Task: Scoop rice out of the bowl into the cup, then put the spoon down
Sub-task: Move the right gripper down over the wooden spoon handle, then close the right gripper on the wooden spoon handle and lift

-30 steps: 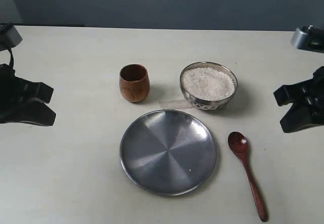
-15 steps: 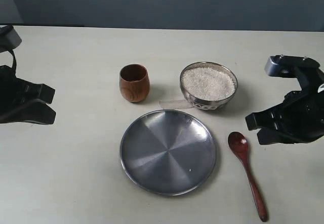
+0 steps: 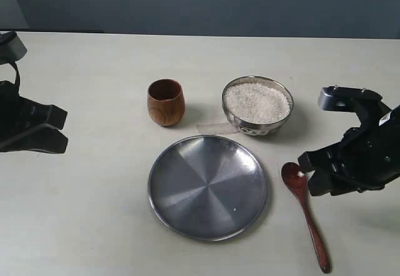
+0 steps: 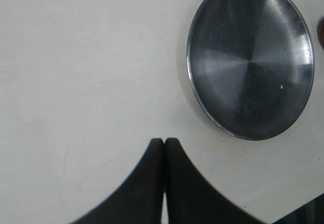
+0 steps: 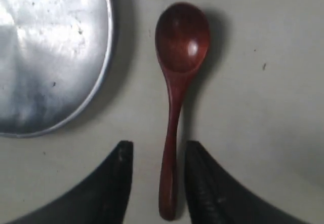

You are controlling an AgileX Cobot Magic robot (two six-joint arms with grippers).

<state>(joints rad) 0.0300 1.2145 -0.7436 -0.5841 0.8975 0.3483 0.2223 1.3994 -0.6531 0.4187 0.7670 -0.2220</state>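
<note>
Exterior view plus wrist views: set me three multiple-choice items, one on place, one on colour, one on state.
1. In the exterior view, where does the spoon lie relative to the plate? A. on it B. right of it C. left of it
2. The cup is: A. brown B. steel C. white
3. The right gripper is: A. shut on the spoon B. shut, empty C. open over the spoon's handle
Answers: 1 B, it lies clear of the rim on the right. 2 A, it is brown wood. 3 C, the fingers stand apart with the handle between them in the wrist view.
</note>
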